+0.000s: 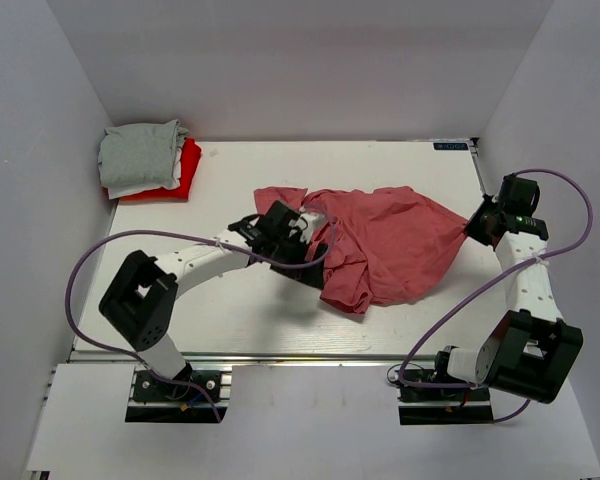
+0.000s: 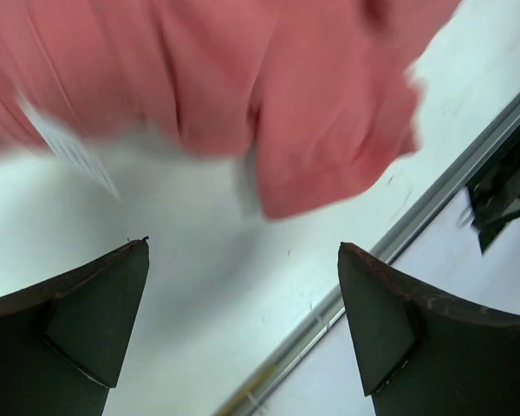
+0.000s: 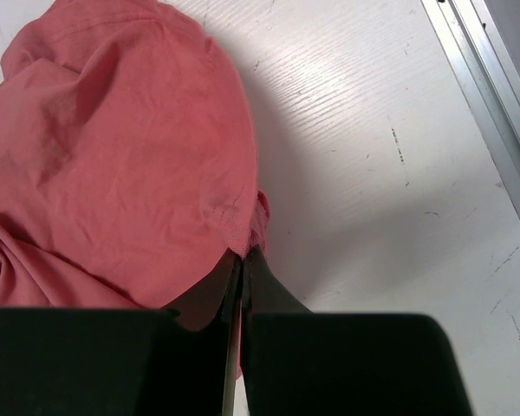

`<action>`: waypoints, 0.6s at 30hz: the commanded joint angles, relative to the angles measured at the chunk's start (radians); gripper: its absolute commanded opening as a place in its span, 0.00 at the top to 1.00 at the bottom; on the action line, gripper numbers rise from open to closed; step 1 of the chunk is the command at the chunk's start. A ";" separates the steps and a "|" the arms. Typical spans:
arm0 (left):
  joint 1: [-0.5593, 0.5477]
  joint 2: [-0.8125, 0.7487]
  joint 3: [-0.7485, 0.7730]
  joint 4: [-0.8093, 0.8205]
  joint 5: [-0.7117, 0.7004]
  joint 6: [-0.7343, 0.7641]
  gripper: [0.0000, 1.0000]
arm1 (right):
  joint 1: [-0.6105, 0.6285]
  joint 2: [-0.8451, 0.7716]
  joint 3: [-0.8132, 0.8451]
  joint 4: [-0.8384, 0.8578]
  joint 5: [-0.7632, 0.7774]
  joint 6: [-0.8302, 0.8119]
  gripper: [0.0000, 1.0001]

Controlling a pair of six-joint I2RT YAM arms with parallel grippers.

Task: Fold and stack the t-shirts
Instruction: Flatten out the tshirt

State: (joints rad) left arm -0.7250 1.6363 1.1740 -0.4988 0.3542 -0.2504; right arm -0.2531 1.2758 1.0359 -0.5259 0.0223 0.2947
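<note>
I've got a plain dusty salmon-pink shirt (image 1: pixel 390 240) on the white table (image 1: pixel 280 320). Corner pile reads light grey shirt (image 1: pixel 140 152) on top, white shirt (image 1: pixel 130 187) edge beneath, bright red shirt (image 1: pixel 187 165) lowest. Both black: left tool (image 2: pixel 243 321), right tool (image 3: pixel 243 260).

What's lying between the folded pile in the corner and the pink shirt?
Nothing. The overhead view shows only bare white table between the folded pile and the pink shirt.

White table (image 1: pixel 230 325) with pink t-shirt (image 1: pixel 390 240), folded stack (image 1: pixel 145 160)
</note>
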 commanded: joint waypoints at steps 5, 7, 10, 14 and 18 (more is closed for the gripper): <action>-0.022 -0.038 -0.165 0.221 0.154 -0.158 0.00 | -0.002 -0.033 -0.017 0.040 -0.048 -0.002 1.00; -0.022 -0.021 -0.165 0.261 0.166 -0.168 0.00 | 0.000 -0.033 -0.016 0.038 -0.047 -0.003 1.00; -0.031 0.020 -0.165 0.290 0.218 -0.168 0.00 | 0.000 -0.030 -0.020 0.038 -0.041 -0.002 1.00; -0.040 0.091 -0.136 0.292 0.241 -0.168 0.04 | 0.000 -0.026 -0.017 0.032 -0.025 0.000 1.00; -0.063 0.132 -0.106 0.253 0.201 -0.159 0.07 | 0.000 -0.027 -0.011 0.027 -0.027 -0.002 1.00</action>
State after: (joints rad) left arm -0.7746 1.7794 1.0325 -0.2462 0.5461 -0.4114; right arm -0.2531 1.2682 1.0172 -0.5186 -0.0067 0.2951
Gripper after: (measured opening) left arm 0.936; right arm 0.011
